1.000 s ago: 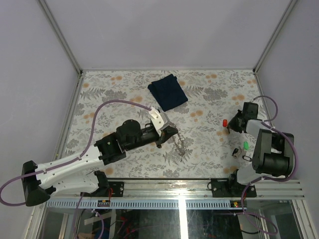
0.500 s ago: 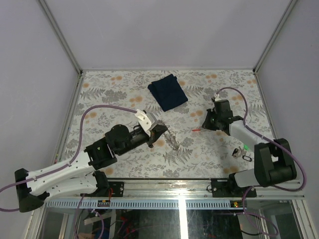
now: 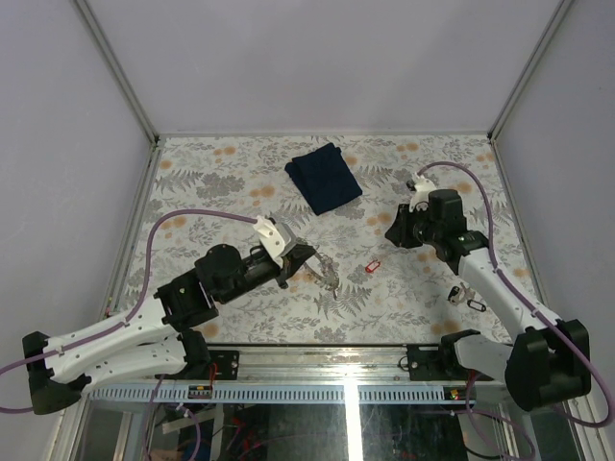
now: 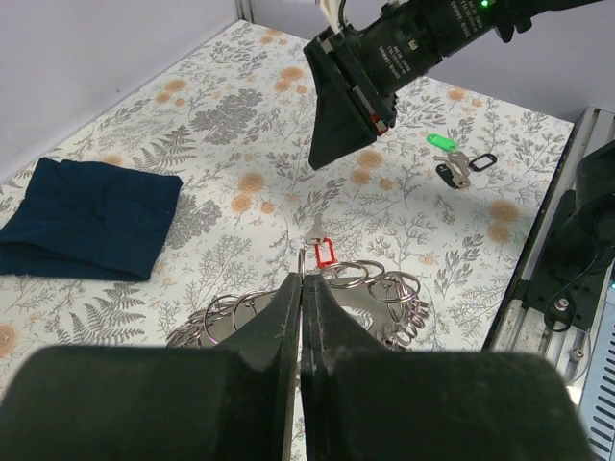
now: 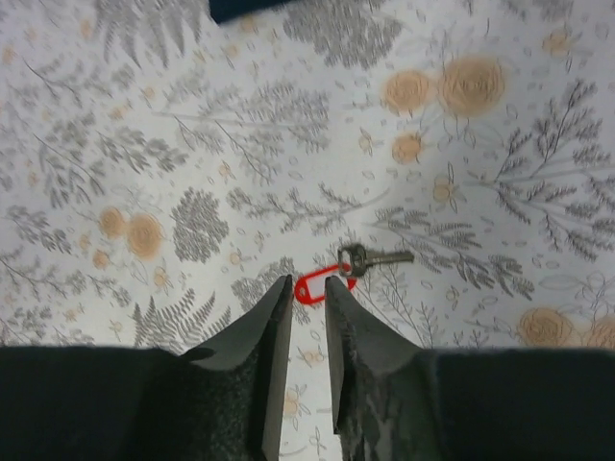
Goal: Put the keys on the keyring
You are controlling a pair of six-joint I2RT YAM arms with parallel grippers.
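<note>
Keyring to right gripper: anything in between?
Just the red key, between the keyring and the right gripper; otherwise bare. Left wrist view shows it best.

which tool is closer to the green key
Right. The right tool hovers over the middle, and the green key lies off to its right. The left tool, shut on the keyring, sits farther left, beyond the red key.

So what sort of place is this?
Probably a robotics lab bench: left arm and right arm bolted along a table, plain walls around it, and a red key laid out as a prop.
</note>
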